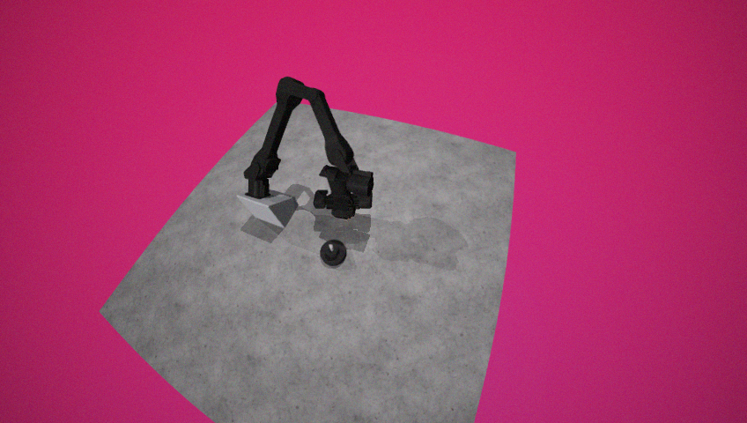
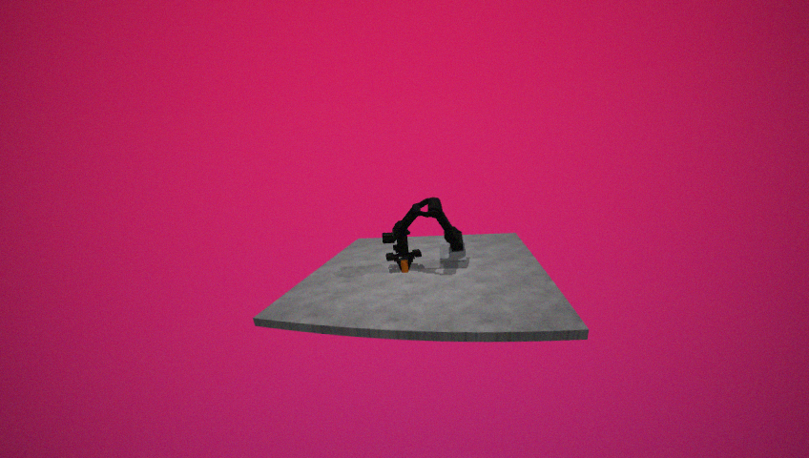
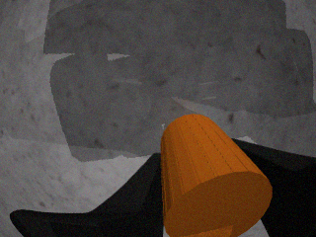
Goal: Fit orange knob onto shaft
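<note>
The orange knob (image 2: 404, 264) (image 3: 209, 153) is between the fingers of my gripper (image 1: 343, 215) (image 2: 404, 268) (image 3: 195, 153), which is shut on it. The knob is low over the table and looks about upright in the exterior view; I cannot tell whether it touches the tabletop. It is hidden behind the gripper in the top view, and its hole does not show. The dark round pedestal (image 1: 324, 259) stands apart from the gripper, below it in the top view. Its silver shaft (image 1: 331, 247) points up, its flat side too small to make out. The pedestal is hidden in the exterior view and out of sight in the wrist view.
The grey tabletop (image 1: 335, 335) (image 2: 431, 306) carries the arm's pale wedge-shaped base (image 1: 269, 209) (image 2: 461, 253), left of the gripper in the top view and right of it in the exterior view. The arm's shadows fall across the table around the gripper.
</note>
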Available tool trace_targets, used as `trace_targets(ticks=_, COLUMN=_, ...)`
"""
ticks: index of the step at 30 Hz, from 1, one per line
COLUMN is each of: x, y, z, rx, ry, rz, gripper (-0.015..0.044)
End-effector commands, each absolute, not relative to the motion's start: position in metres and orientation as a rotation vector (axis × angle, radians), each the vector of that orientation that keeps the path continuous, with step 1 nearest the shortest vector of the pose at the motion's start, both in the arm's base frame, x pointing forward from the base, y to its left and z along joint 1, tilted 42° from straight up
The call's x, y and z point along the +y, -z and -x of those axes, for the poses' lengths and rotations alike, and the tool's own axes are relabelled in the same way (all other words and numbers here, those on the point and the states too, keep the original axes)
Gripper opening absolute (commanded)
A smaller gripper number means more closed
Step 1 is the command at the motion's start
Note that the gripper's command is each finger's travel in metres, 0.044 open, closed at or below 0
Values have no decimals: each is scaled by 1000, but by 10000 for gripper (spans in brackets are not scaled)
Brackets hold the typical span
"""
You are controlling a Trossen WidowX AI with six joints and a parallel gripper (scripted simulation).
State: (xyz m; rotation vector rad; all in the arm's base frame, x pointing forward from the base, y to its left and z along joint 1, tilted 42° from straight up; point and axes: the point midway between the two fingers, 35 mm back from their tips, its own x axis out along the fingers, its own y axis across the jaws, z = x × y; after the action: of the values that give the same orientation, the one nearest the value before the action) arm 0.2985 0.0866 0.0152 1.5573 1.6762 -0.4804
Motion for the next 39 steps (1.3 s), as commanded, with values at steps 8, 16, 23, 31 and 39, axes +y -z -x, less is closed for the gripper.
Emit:
trace_targets(ticks=8, x=87, y=-15, z=-299, rx=1676, ry=480, rz=-1557, gripper=240)
trace_targets(ticks=16, x=87, y=-15, z=-299, rx=1676, ry=480, rz=-1557, gripper=240)
trace_targets(ticks=23, x=47, y=-57, z=-298, rx=1675, ry=485, rz=-1557, gripper=371)
trace_targets(ticks=31, x=32, y=-75, z=-294, rx=1677, ry=483, rz=-1560, gripper=440)
trace_targets(ticks=39, x=42, y=-63, z=-295, rx=1677, ry=482, rz=-1560, gripper=440)
